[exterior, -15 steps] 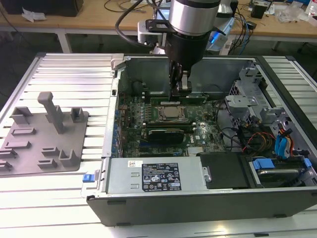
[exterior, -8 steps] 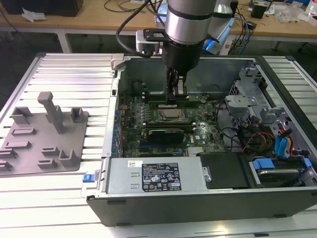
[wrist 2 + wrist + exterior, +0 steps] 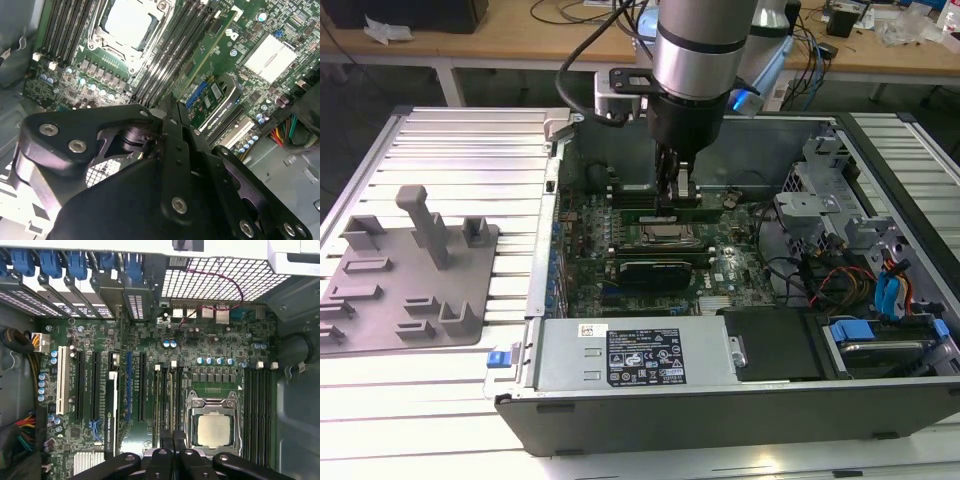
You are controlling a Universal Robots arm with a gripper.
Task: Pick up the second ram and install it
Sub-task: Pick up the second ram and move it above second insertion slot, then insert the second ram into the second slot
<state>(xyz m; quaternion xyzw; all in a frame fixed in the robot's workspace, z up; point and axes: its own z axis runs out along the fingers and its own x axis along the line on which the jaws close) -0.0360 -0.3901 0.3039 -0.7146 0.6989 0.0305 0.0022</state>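
Ribbed metal tabletop carries an open computer case, and the arm reaches down into it. The fingers look closed on the top edge of the second ram. It hangs on edge directly below them, still above the bank of memory slots, just beside the processor. It is not yet seated. The likely risks are a tilted stick leaving one end high, or an off-line push straining the board.
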